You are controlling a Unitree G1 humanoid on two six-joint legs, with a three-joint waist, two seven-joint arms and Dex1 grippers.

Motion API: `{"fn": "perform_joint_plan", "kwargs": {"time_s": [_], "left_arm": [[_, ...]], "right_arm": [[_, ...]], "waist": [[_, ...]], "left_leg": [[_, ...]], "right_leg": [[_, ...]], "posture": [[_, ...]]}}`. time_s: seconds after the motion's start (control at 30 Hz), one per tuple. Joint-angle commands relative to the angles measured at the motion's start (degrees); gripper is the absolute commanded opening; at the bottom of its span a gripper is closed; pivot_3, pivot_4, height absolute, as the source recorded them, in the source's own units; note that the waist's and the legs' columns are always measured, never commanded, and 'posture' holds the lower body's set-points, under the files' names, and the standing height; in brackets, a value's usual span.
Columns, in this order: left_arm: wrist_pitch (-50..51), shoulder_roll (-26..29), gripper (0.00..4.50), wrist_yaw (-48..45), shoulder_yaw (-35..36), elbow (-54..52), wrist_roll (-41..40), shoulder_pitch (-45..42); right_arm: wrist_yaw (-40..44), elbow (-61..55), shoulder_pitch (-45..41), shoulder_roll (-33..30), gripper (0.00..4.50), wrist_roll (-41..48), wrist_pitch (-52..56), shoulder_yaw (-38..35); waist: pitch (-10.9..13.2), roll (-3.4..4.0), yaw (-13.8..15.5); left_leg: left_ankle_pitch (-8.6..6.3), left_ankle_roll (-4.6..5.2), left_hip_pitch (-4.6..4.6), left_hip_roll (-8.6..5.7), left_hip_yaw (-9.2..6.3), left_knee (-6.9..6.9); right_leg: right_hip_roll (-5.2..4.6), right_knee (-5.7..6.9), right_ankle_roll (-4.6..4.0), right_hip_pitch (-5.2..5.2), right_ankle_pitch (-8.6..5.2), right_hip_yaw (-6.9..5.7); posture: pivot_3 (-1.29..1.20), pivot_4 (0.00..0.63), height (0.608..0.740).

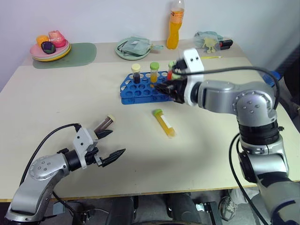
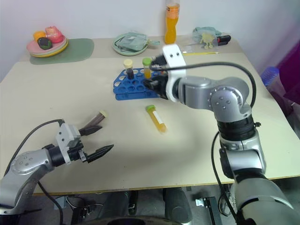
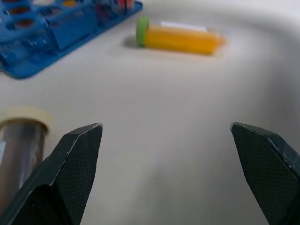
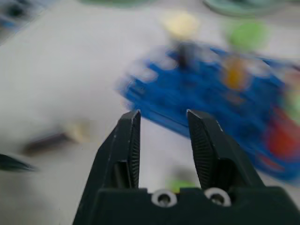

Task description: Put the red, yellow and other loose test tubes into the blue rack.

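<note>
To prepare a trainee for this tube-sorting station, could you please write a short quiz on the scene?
1. True or false: the yellow tube lies loose on the table.
2. Which lies nearest the left gripper? A) dark tube B) orange bottle C) blue rack
3. How do the left gripper's jaws stand?
Key: 1 true; 2 A; 3 wide open, empty.

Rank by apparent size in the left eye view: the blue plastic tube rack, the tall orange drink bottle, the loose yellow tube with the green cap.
1. Blue plastic tube rack, largest, though partly hidden by the right gripper.
2. Tall orange drink bottle, which stands farther from the camera, so it may be understated.
3. Loose yellow tube with the green cap, smallest.
</note>
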Motion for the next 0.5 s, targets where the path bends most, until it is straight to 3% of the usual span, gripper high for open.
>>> {"fn": "perform_joint_plan", "kwargs": {"time_s": [0.03, 0.13, 0.3, 0.5], "left_arm": [[1.8, 0.6, 4.50, 0.2, -0.1, -3.2, -1.8, -1.1], [3.1, 1.8, 4.50, -0.7, -1.0, -2.9, -2.0, -3.7], [3.0, 2.2, 4.50, -2.2, -1.2, -0.7, -1.9, -6.1], [2.1, 1.5, 4.50, -2.8, -2.5, -0.6, -0.9, -5.4]], "right_arm": [[3.5, -3.3, -0.7, 0.6, 1.73, -0.7, 3.6, -1.0], [0.2, -1.3, -0.1, 5.2, 1.73, 6.5, 16.5, -6.2], [-7.3, -1.8, -2.2, 5.4, 3.86, 13.1, 20.5, -4.5], [-17.5, 5.3, -4.7, 4.3, 3.86, 15.4, 20.5, 2.8]], "waist": [[0.1, 0.09, -0.2], [0.0, 0.07, -0.1], [0.0, 0.08, 0.0], [0.0, 0.06, -0.1]], "left_leg": [[0.00, 0.00, 0.00, 0.01, 0.00, -0.01], [0.00, 0.00, 0.00, 0.13, 0.05, -0.10], [0.00, 0.00, 0.00, 0.13, 0.05, -0.07], [0.00, 0.00, 0.00, 0.03, 0.08, -0.07]], "right_leg": [[-0.02, 0.02, 0.00, -0.04, 0.00, 0.02], [0.07, 0.05, -0.01, -0.14, 0.00, 0.08], [0.07, 0.07, -0.02, -0.13, 0.00, 0.07], [-0.03, 0.01, -0.02, -0.11, 0.00, 0.07]], "posture": [[0.00, 0.150, 0.729], [0.00, 0.150, 0.729], [0.00, 0.150, 0.729], [0.00, 0.150, 0.729]]}}
